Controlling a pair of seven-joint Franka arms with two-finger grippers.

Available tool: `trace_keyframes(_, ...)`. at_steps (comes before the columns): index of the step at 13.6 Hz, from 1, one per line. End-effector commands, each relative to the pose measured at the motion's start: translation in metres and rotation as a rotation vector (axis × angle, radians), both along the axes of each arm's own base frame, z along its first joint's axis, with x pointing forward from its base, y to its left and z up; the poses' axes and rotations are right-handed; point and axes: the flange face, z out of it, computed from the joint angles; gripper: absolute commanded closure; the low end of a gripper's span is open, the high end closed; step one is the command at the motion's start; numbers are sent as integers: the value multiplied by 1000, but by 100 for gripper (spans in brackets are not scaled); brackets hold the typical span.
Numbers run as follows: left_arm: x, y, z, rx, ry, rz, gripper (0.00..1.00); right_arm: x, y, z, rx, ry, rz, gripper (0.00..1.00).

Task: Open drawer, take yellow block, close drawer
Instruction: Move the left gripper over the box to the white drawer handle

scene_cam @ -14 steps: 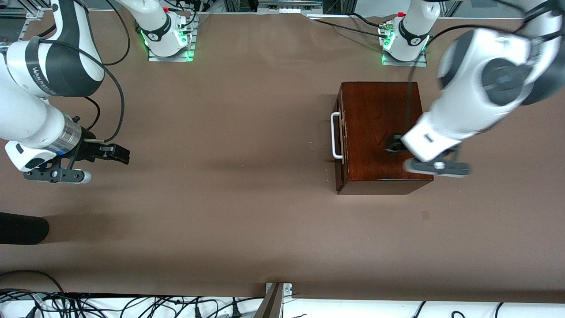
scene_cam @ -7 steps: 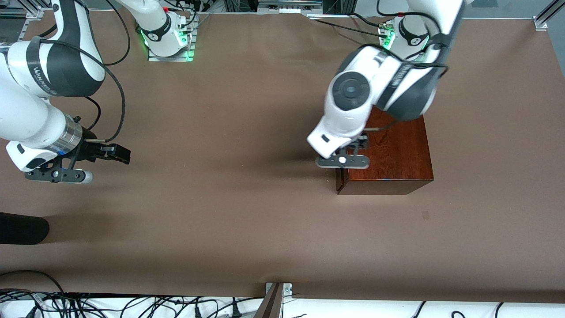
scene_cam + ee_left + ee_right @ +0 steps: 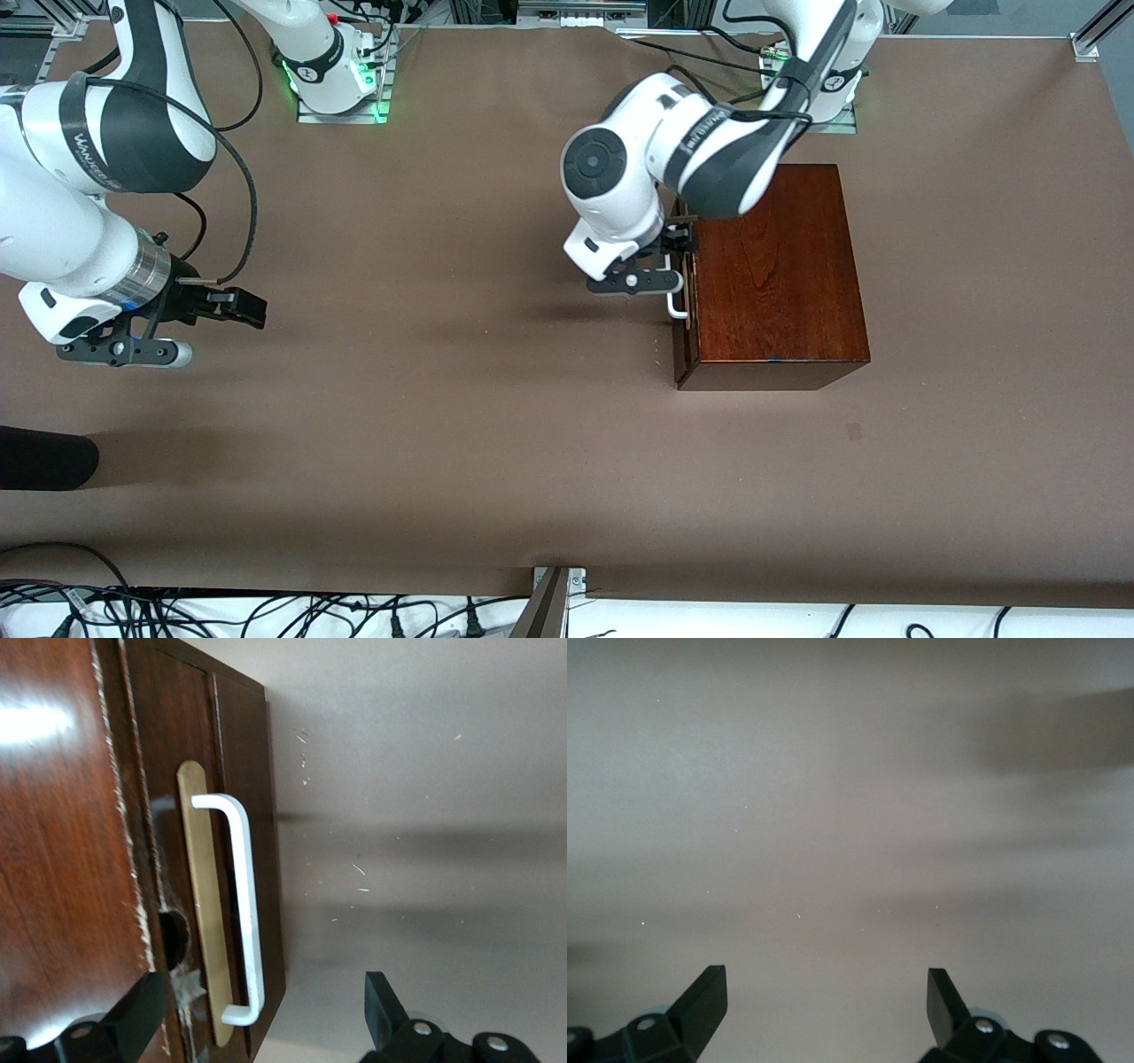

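The glossy dark-brown wooden box (image 3: 775,270) stands toward the left arm's end of the table. Its drawer (image 3: 241,815) is shut, and the white bar handle (image 3: 676,307) (image 3: 247,904) faces the right arm's end. My left gripper (image 3: 679,241) (image 3: 261,1010) is open in front of the drawer. One finger (image 3: 142,1014) is over the box's top edge and the other finger (image 3: 381,1005) is over the table, with the handle's end between them, untouched. My right gripper (image 3: 248,307) (image 3: 824,1001) waits open over bare table at the right arm's end. The yellow block is hidden.
A black rounded object (image 3: 44,457) pokes in at the table edge near the right arm's end. Cables (image 3: 221,611) and a metal bracket (image 3: 554,589) run along the edge nearest the front camera. The two arm bases (image 3: 337,80) stand at the farthest edge.
The left arm swung from over the box's top, across it, to the drawer front, and its gripper now straddles the handle. The right arm barely moved.
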Motion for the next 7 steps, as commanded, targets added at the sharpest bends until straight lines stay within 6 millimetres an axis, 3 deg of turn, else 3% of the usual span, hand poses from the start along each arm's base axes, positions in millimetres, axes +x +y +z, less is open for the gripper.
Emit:
trace_keyframes(1,-2,0,-24,24,-19,3,0,2,2,1,-5,-4,-6,0)
trace_keyframes(4,-12,-5,-59,-1,-49,0,0,3,2,-5,-8,4,-5,0)
trace_keyframes(7,-12,5,-72,-6,-69,-7,0,4,0,-9,-11,10,-8,0)
